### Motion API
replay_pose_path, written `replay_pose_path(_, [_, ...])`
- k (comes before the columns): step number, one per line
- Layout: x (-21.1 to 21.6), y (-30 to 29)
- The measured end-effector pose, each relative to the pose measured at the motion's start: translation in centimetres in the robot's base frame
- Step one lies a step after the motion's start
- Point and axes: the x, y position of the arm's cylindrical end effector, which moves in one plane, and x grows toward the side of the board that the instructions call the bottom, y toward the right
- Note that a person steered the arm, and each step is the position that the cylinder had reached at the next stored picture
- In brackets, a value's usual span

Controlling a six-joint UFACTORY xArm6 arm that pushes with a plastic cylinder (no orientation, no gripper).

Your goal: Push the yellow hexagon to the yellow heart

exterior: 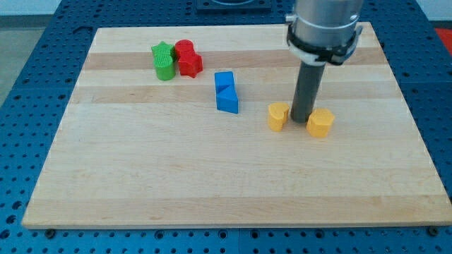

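- A pale wooden surface point(212, 183) lies on a blue perforated bench.
- My tool is a bare rod with nothing to open or close; my tip point(301, 120) stands between the yellow heart point(278, 116) and the yellow hexagon point(320, 123).
- They sit near but apart; closing that gap remains, I judge.

yellow hexagon point(320, 123) flat on board, yellow heart point(278, 116) near, toward view's left

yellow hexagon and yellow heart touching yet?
Apart. The camera view shows my tip standing in the gap between the yellow heart and the yellow hexagon.
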Motion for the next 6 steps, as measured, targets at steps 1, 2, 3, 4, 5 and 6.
replay_pose_path(1, [-1.5, 3.3])
replay_pose_path(2, [-0.1, 8.7])
replay_pose_path(3, [3.0, 7.2])
replay_pose_path(4, [4.3, -0.1])
replay_pose_path(5, [4.3, 0.0])
replay_pose_path(6, [4.3, 3.4])
